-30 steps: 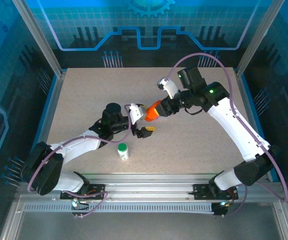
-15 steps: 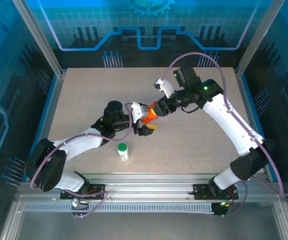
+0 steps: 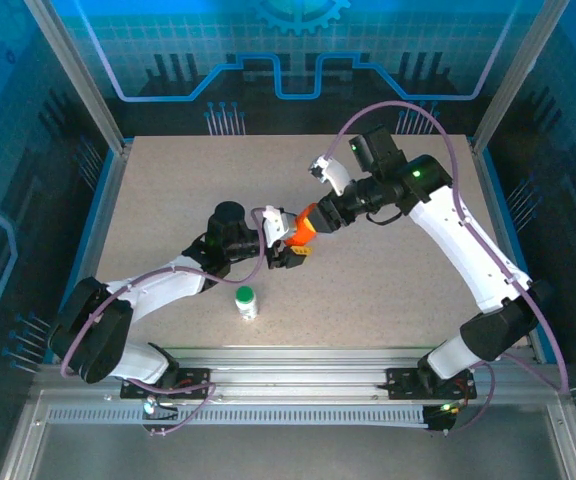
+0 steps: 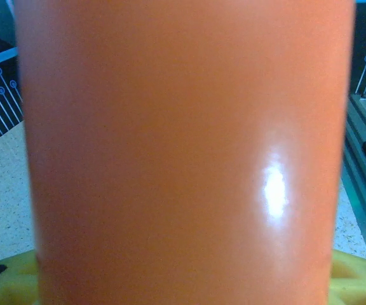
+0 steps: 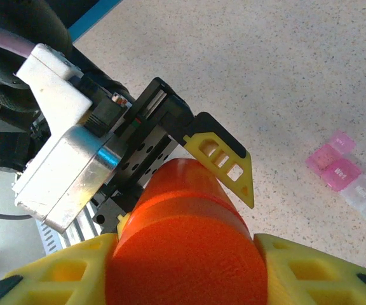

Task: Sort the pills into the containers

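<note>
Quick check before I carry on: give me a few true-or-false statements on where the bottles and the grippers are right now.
1. The right gripper grips the orange bottle. True.
2. The white bottle with the green cap lies on its side. False: it stands upright on the table.
3. The left gripper is at the white bottle. False: its fingers are at the orange bottle's other end.
4. A pill organiser with pink compartments lies on the table. True.
</note>
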Tool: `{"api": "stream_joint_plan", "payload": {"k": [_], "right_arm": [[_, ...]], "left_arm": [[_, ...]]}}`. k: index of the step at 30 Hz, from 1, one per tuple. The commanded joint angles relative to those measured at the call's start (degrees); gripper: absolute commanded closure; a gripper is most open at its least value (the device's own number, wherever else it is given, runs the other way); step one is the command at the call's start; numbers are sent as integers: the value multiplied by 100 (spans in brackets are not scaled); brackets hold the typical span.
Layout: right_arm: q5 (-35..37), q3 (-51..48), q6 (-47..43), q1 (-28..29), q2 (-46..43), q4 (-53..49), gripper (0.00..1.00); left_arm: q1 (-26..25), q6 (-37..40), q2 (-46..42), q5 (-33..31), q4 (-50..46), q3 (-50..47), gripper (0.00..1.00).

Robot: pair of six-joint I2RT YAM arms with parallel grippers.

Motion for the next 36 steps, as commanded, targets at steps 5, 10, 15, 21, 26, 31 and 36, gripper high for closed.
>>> {"api": "stream_joint_plan", "payload": {"k": [5, 10, 15, 21, 26, 31, 36], "right_arm": [[-84, 323, -181, -52, 106, -156, 57], [-10, 296, -557, -50, 147, -154, 57], [-189, 41, -1766, -46, -6, 63, 57], [-850, -544, -3945, -47, -432, 214, 57], [-1318, -400, -5898, -147, -457, -509, 54], [-952, 634, -6679, -161, 116, -1743, 35], [-570, 1158, -6413, -134, 318, -1841, 1]], "left_arm": [[13, 97, -108, 191, 343, -163, 47], [6, 42, -99, 243, 454, -211, 53], [11, 12, -58, 337, 437, -244, 61], [18, 9, -21, 703, 245, -227, 75], [18, 233, -46, 971, -32, -191, 83], [25, 498, -90, 1331, -702, 19, 85], [27, 430, -37, 1288, -588, 7, 85]]}}
